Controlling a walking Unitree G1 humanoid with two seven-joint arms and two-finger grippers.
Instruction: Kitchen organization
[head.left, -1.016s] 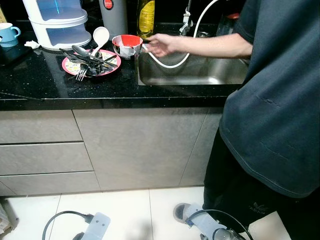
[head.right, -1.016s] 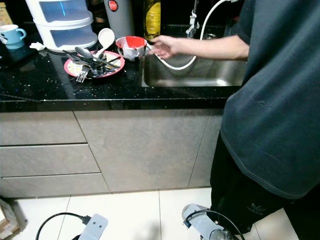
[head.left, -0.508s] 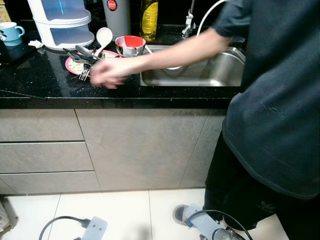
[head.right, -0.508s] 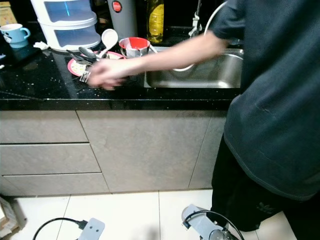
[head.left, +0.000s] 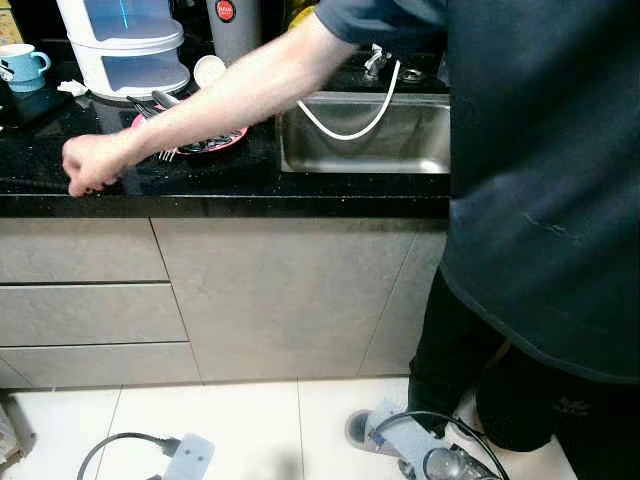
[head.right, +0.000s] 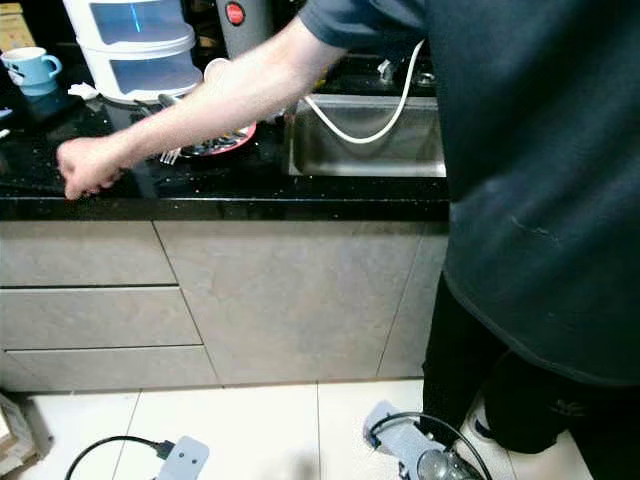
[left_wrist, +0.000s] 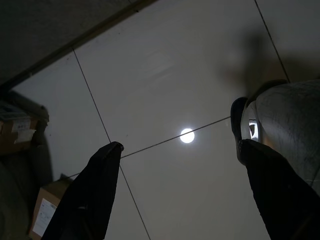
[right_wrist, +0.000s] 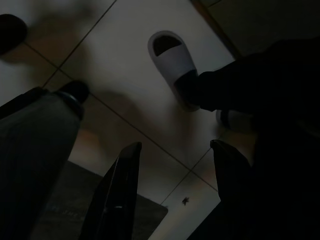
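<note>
On counter, pink plate (head.left: 215, 145) w/ cutlery (head.left: 170, 150); sink (head.left: 430, 140) w/ hose (head.left: 345, 130)

The surface (head.left: 60, 195) is glossy black speckled stone; the sink (head.left: 365, 150) brushed metal; cabinet fronts (head.left: 280, 295) matt grey; floor tiles (left_wrist: 165, 80) smooth, glossy white.

a black speckled countertop (head.left: 230, 185) runs above grey drawers, with a steel sink (head.left: 365, 135) set into its right part. near the back edge stand a white tiered container (head.left: 125, 45), a blue mug (head.left: 22, 65) toward the left corner, and a pink plate (head.left: 205, 145) of cutlery just left of the sink. a person's hand (head.left: 92, 165) rests at the front edge.
</note>
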